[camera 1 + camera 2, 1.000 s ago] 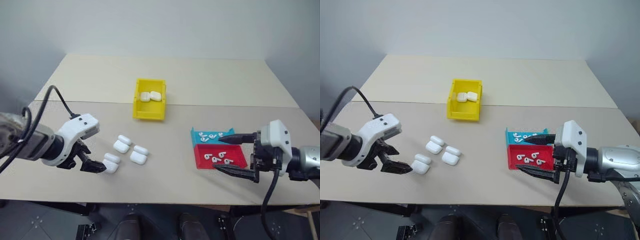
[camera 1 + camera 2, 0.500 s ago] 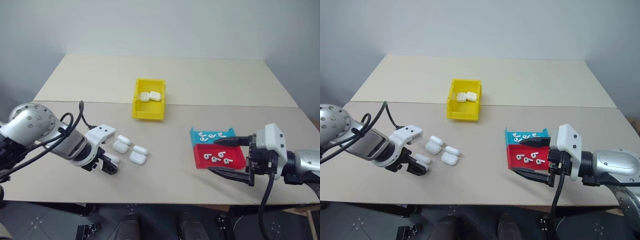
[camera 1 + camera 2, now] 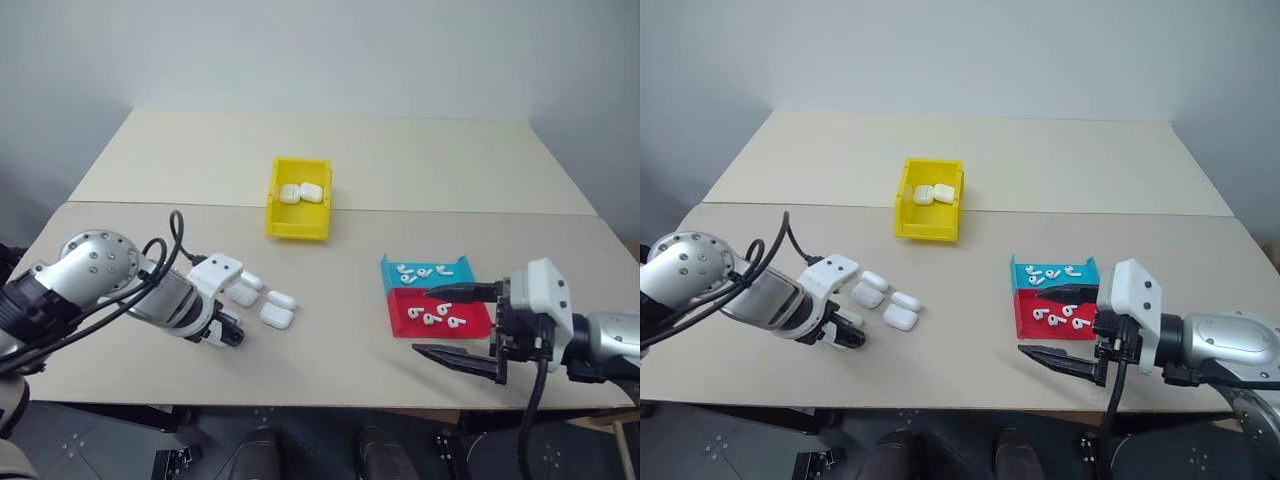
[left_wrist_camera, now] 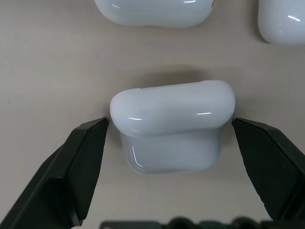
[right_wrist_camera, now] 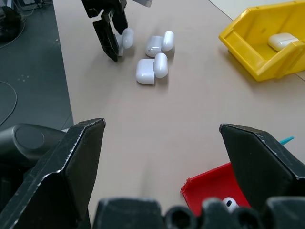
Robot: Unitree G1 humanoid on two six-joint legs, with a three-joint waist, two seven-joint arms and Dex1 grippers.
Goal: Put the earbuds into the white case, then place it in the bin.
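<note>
Table (image 3: 400,170): pale beige top that carries every item.

Left hand (image 4: 169,131): pointed steeply down at the near-left of the table, spread wide, one black finger (image 4: 71,162) on each side of a white case (image 4: 171,125). The tips stand right at the case's two ends; contact cannot be confirmed and nothing is lifted. Judged reason for the pose: bracketing the case so that closing would pinch it across its length.

White case: lies on the table with its lid open, nearest the left edge of a loose cluster.

Other cases (image 3: 262,300): two more of the same kind just beside it, set toward the middle of the table, apart from the bin, most likely as stock waiting to be filled.

Bin (image 3: 298,222): yellow, tall-walled, at mid-table well beyond the cluster; two white cases (image 3: 301,192) already lie inside, probably finished ones.

Blue tray (image 3: 425,270): shallow, on the right side, holding several earbuds (image 3: 418,270).

Red tray (image 3: 440,312): shallow, touching the blue tray on its near side, holding more earbuds (image 3: 436,316).

Right hand (image 3: 455,322): spread wide and empty, roughly level, with the near edge of the red tray between its fingers, seemingly waiting to pick buds.

Stage, as judged: the case is not yet gripped; no earbuds loaded.
</note>
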